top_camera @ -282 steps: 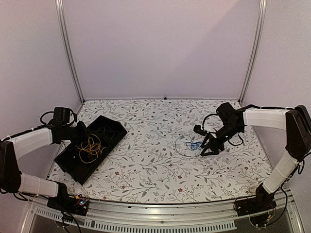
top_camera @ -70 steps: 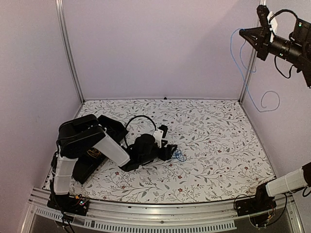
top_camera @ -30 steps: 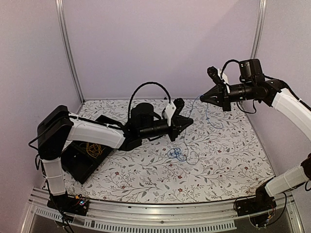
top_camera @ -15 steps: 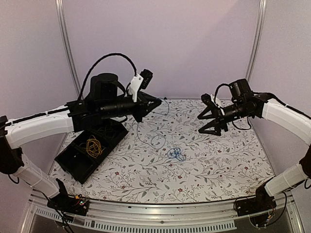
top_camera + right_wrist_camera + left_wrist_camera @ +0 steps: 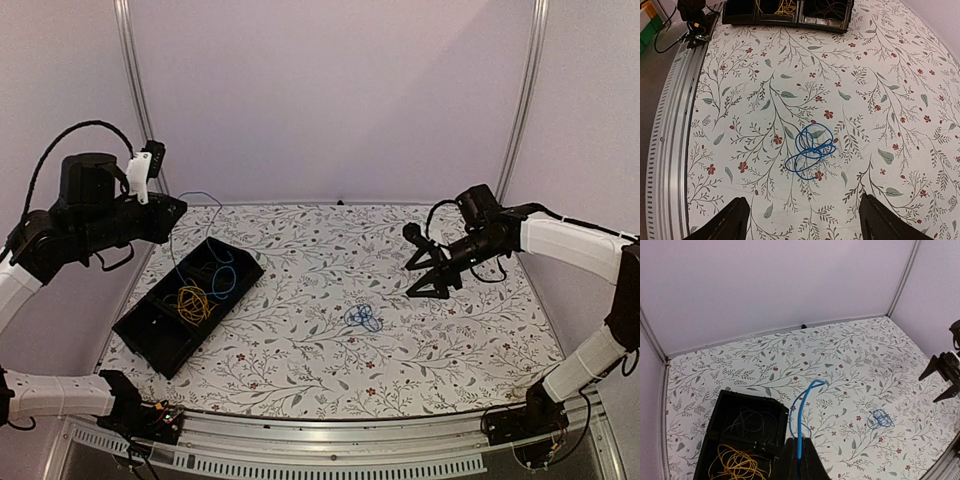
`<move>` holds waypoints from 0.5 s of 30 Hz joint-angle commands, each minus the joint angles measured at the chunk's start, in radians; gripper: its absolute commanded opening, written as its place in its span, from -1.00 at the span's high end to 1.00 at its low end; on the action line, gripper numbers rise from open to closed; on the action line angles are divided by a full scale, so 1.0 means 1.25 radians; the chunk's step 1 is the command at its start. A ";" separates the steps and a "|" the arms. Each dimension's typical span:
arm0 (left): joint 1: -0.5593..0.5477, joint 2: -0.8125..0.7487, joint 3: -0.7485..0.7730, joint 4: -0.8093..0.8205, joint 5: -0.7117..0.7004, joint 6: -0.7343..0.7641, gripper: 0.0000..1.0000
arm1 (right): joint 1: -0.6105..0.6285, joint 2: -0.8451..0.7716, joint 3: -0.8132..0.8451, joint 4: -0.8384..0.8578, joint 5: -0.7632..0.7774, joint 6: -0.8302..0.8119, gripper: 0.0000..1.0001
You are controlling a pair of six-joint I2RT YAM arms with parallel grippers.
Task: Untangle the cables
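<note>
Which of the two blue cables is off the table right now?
The long blue cable pinched in the left pincer, hanging down toward the black tray. The other blue cable lies coiled on the table, untouched.

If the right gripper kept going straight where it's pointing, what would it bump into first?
Probably the blue cable coil on the table: it lies dead ahead of the open right gripper in the wrist view. Depth is uncertain.
</note>
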 commanded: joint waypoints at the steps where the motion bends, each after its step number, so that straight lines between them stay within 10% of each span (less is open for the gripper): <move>1: 0.066 0.006 -0.002 -0.212 -0.078 -0.068 1.00 | 0.004 0.025 -0.005 0.007 0.021 -0.016 -0.59; 15: 0.188 0.011 0.074 -0.455 -0.196 -0.138 1.00 | 0.004 0.067 0.006 -0.023 0.026 -0.028 -0.57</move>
